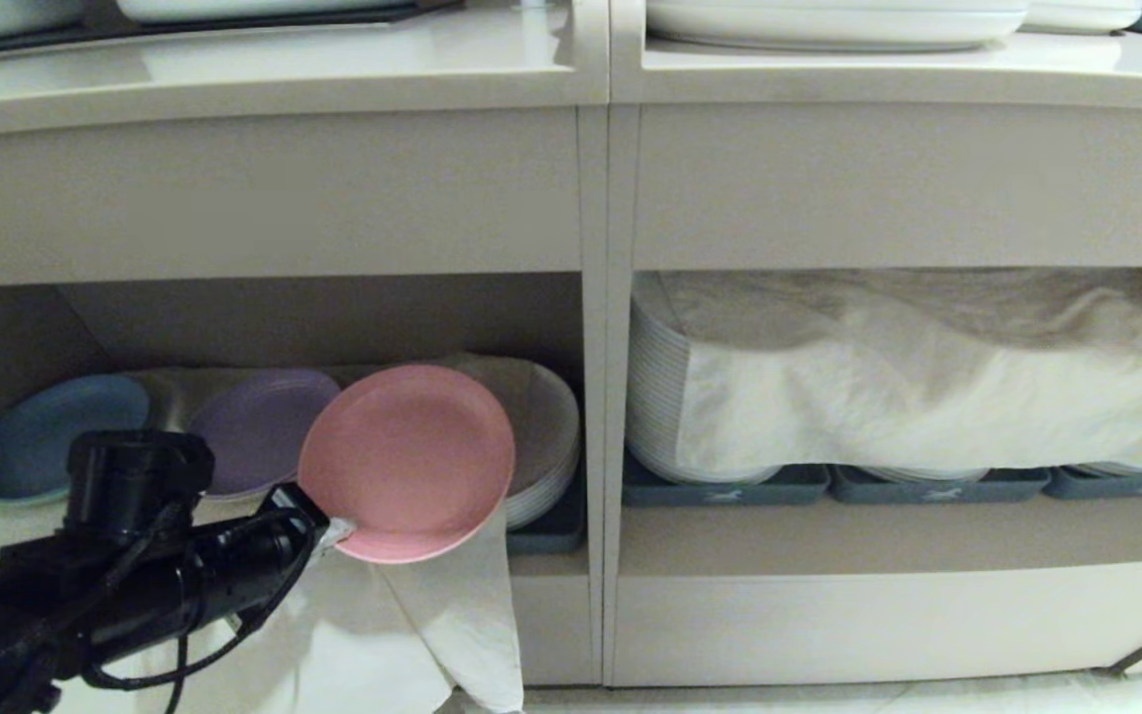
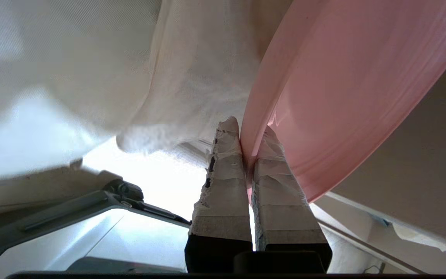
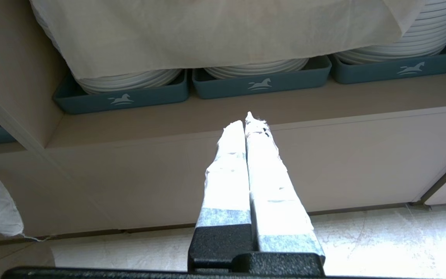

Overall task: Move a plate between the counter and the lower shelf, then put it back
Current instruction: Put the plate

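at the mouth of the lower shelf

before the lower shelf (image 1: 551, 570), the left gripper (image 1: 333, 531) is clamped on the plate (image 1: 407, 461) at the rim's seven o'clock, the plate tilted up toward one o'clock. the right gripper (image 3: 248, 120) hangs closed before grey-blue trays (image 3: 259, 83) bearing white horse emblems; no writing legible.

Matt pink plastic plate (image 1: 407, 461); white cloth (image 1: 452, 605) (creased, woven)
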Available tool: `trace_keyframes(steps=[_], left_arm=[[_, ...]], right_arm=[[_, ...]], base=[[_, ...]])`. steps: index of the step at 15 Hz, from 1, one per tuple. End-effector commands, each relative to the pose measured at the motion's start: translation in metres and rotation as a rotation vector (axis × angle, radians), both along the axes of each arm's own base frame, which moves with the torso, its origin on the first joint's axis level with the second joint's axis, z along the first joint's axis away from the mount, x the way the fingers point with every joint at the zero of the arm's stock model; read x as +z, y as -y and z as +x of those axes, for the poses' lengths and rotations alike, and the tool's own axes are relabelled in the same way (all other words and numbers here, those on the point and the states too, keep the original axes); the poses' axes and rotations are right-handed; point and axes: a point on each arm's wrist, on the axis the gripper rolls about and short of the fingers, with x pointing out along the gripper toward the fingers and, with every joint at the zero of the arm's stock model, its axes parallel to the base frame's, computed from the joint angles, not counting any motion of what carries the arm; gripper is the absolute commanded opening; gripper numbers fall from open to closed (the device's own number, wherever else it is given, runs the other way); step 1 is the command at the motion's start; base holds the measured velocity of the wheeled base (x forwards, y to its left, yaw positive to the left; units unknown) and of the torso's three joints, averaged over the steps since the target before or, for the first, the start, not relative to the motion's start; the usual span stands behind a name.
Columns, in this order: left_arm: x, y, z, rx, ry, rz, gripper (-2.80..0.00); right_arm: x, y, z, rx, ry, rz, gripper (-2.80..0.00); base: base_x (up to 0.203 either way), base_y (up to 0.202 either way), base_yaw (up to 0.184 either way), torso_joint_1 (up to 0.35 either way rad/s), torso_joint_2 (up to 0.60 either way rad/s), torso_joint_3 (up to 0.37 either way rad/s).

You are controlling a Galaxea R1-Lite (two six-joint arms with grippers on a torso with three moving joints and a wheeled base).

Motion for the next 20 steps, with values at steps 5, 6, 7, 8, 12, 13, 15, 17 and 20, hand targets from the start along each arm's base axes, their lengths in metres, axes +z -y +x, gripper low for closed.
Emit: trace_keyframes(steps=[5, 6, 7, 8, 12, 13, 15, 17, 20], left_arm=[[0.006, -0.005, -0.028, 0.001, 0.029, -0.01, -2.8], [0.005, -0.006, -0.032, 0.001, 0.026, -0.01, -2.8], [0.005, -0.006, -0.037, 0.001, 0.013, -0.007, -2.8], [0.005, -0.007, -0.041, 0.0, 0.006, -0.005, -2.8], [0.005, -0.01, -0.062, -0.005, 0.018, -0.001, -2.8], [0.006, -0.011, -0.068, -0.012, 0.024, 0.004, -2.8], [0.005, -0.014, -0.083, -0.037, 0.003, 0.04, -2.8], [0.005, -0.016, -0.094, -0.063, 0.0, 0.077, -2.8], [0.007, -0.019, -0.111, -0.132, 0.01, 0.169, -2.8]], right_arm=[[0.0, 0.0, 0.0, 0.0, 0.0, 0.001, -2.8], [0.0, 0.0, 0.0, 0.0, 0.0, 0.001, -2.8], [0.0, 0.0, 0.0, 0.0, 0.0, 0.001, -2.8], [0.0, 0.0, 0.0, 0.0, 0.0, 0.001, -2.8], [0.0, 0.0, 0.0, 0.0, 0.0, 0.001, -2.8], [0.0, 0.0, 0.0, 0.0, 0.0, 0.001, -2.8], [0.0, 0.0, 0.0, 0.0, 0.0, 0.001, -2.8], [0.0, 0.0, 0.0, 0.0, 0.0, 0.001, -2.8], [0.0, 0.0, 0.0, 0.0, 0.0, 0.001, -2.8]], base=[[0.0, 0.0, 0.0, 0.0, 0.0, 0.0], [0.0, 0.0, 0.0, 0.0, 0.0, 0.0], [0.0, 0.0, 0.0, 0.0, 0.0, 0.0], [0.0, 0.0, 0.0, 0.0, 0.0, 0.0], [0.0, 0.0, 0.0, 0.0, 0.0, 0.0], [0.0, 0.0, 0.0, 0.0, 0.0, 0.0], [0.0, 0.0, 0.0, 0.0, 0.0, 0.0], [0.0, 0.0, 0.0, 0.0, 0.0, 0.0], [0.0, 0.0, 0.0, 0.0, 0.0, 0.0]])
